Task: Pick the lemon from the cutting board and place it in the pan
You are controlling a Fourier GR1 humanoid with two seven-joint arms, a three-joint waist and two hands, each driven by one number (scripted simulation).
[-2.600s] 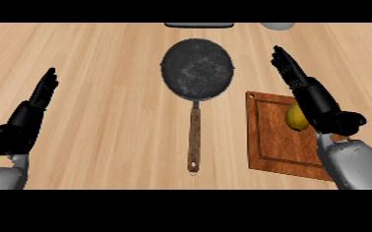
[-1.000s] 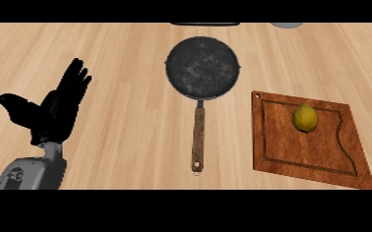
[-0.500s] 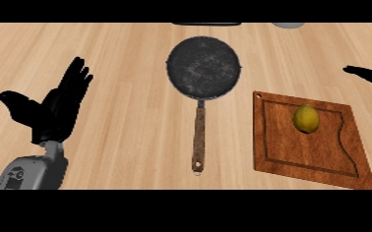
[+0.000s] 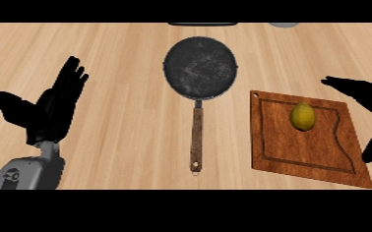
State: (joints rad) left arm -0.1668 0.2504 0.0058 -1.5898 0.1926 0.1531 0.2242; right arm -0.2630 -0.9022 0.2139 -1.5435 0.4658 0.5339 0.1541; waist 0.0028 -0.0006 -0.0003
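Observation:
A yellow lemon lies on the upper middle of the wooden cutting board at the right of the counter. Left of the board sits the dark round pan, its brown handle pointing toward me. My right hand comes in from the right edge, open, with straight fingers just above and right of the lemon and not touching it; another part of it shows lower at the edge. At the far left my left hand rests open, fingers up, holding nothing.
A dark flat object and a grey rounded object peek in at the counter's far edge. Bare wooden counter lies between the left hand and the pan.
My right hand left the view and has now come back in from the right edge, reaching farther toward the lemon than half a second ago. Lemon, pan and board have not moved.

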